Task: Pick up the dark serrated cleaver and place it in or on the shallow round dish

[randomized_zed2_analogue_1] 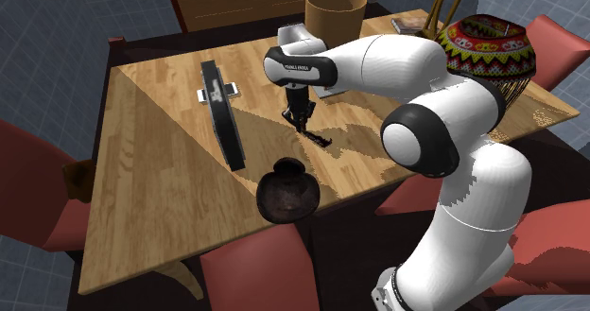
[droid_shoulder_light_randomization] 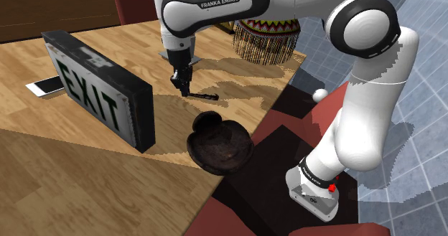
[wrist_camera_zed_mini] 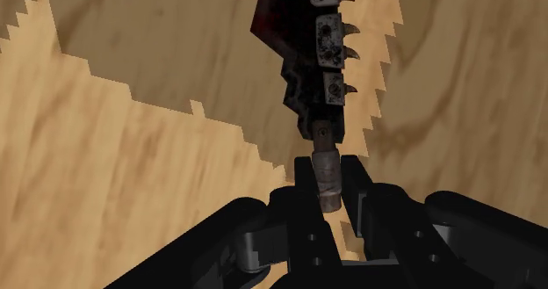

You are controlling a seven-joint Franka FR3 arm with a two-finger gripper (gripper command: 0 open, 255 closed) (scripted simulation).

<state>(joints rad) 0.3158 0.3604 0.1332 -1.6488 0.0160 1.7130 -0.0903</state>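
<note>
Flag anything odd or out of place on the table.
Dish sits right at the table edge, apparently tilted and poking slightly past it, so it may tip. An EXIT sign stands on its long edge mid-table, an odd thing there.

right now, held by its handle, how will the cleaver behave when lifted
Likely stiff: the cleaver looks like one rigid spiked blade. With the gripper clasping only the handle end, the blade may sag or pivot.
</note>
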